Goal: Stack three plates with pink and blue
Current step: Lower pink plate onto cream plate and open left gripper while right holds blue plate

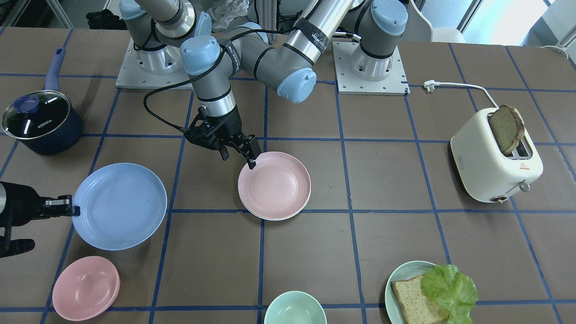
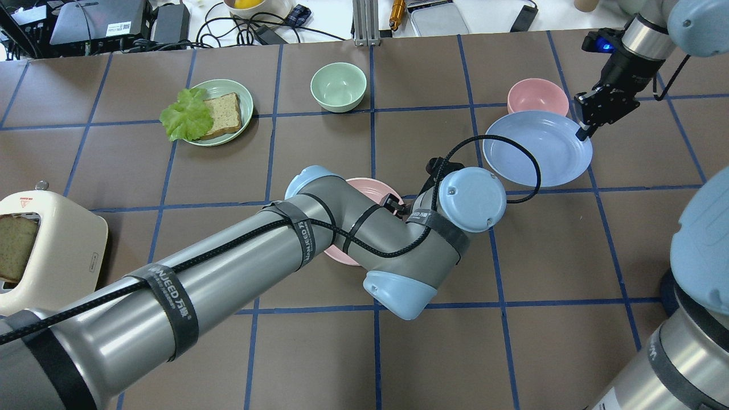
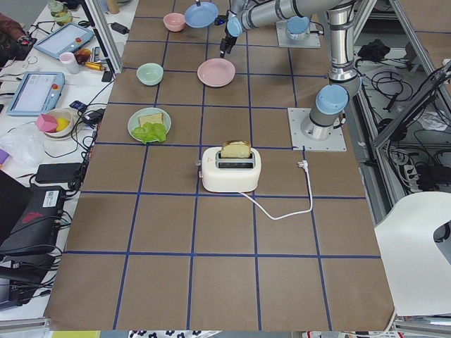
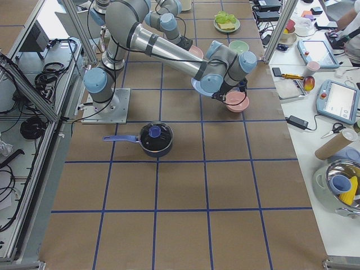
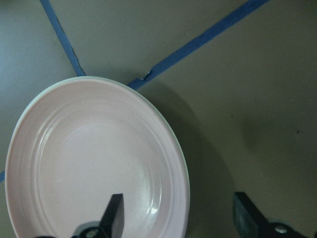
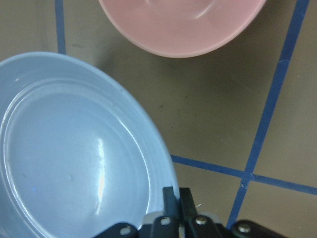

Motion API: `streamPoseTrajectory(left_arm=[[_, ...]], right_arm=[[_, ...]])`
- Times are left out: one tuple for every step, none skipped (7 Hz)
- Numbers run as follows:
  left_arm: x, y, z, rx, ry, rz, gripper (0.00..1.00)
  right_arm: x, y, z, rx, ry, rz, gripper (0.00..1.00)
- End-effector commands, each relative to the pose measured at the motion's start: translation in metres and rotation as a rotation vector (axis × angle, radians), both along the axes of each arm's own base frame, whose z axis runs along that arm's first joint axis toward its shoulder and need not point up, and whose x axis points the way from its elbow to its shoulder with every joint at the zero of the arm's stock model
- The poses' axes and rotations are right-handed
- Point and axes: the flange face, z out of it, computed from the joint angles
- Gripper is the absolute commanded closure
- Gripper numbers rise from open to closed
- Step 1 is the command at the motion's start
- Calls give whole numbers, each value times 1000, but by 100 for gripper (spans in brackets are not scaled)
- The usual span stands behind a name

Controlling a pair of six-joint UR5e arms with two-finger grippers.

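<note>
The pale pink plate (image 1: 274, 185) lies mid-table on top of the cream-white plate (image 1: 275, 218), of which only a thin rim shows. My left gripper (image 1: 237, 161) is open at the pink plate's rim on the robot's side. In the left wrist view (image 5: 181, 218) one finger is over the inside of the pink plate (image 5: 94, 158) and the other is outside it. My right gripper (image 1: 72, 209) is shut on the rim of the light blue plate (image 1: 119, 204). That pinch shows in the right wrist view (image 6: 173, 198), and the overhead view shows the blue plate (image 2: 535, 149) too.
A small pink bowl (image 1: 85, 288) sits just beyond the blue plate, and a pale teal bowl (image 1: 294, 308) is at the far edge. A teal plate (image 1: 400, 274) holds bread and lettuce. A toaster (image 1: 495, 157) stands on my left, a lidded pot (image 1: 45, 135) on my right.
</note>
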Motion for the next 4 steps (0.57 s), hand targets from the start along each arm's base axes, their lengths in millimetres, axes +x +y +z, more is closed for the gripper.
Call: streamPoseTrajectory(left_arm=[[-1, -2, 44, -12, 14, 0, 0], [3, 1, 71, 1, 15, 2, 0], [14, -2, 101, 28, 59, 24, 0], [39, -13, 130, 20, 92, 66, 0]], right_arm=[[27, -1, -1, 15, -2, -34, 100], [49, -2, -4, 31, 9, -44, 100], [64, -2, -5, 39, 18, -51, 100], [81, 2, -7, 54, -1, -98, 100]])
